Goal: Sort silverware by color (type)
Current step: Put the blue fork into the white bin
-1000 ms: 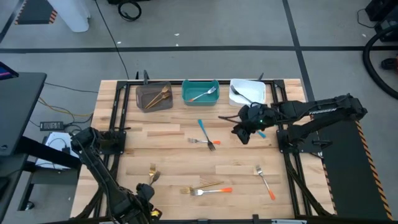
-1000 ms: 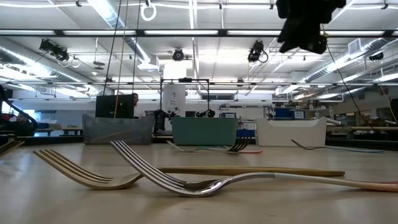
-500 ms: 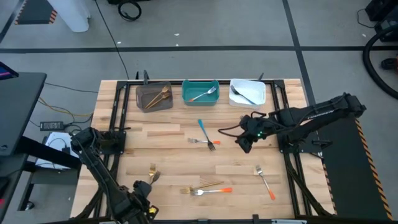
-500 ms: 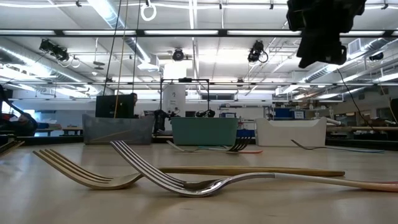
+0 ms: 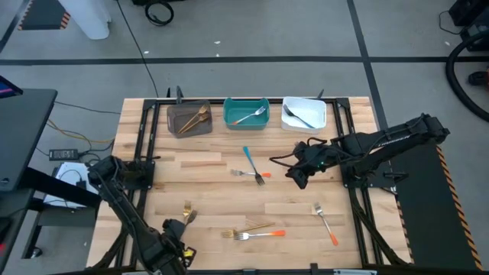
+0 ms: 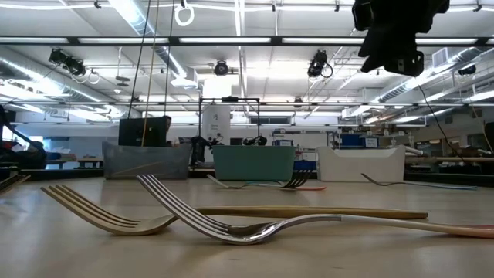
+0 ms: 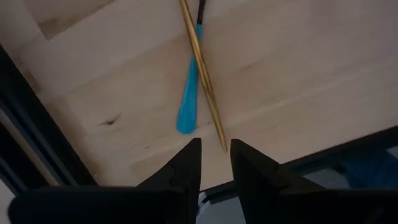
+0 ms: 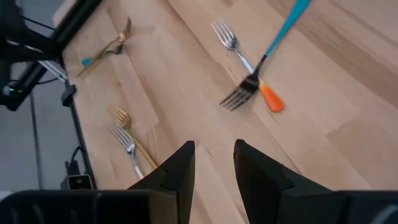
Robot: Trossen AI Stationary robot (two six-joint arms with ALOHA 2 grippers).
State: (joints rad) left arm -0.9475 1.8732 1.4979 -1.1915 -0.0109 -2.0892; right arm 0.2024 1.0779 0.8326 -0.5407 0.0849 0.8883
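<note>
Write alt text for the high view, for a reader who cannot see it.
Overhead of a wooden table: the right gripper hovers open and empty beside a crossed teal-handled utensil and orange-handled fork. Brown, teal and white bins line the far edge, each holding cutlery; the left gripper waits at the near edge.

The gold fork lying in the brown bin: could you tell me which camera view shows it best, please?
The high view: it looks straight down into the brown bin, showing the whole gold fork lying diagonally. The low view shows only the bin's wall; neither wrist view shows that bin.
</note>
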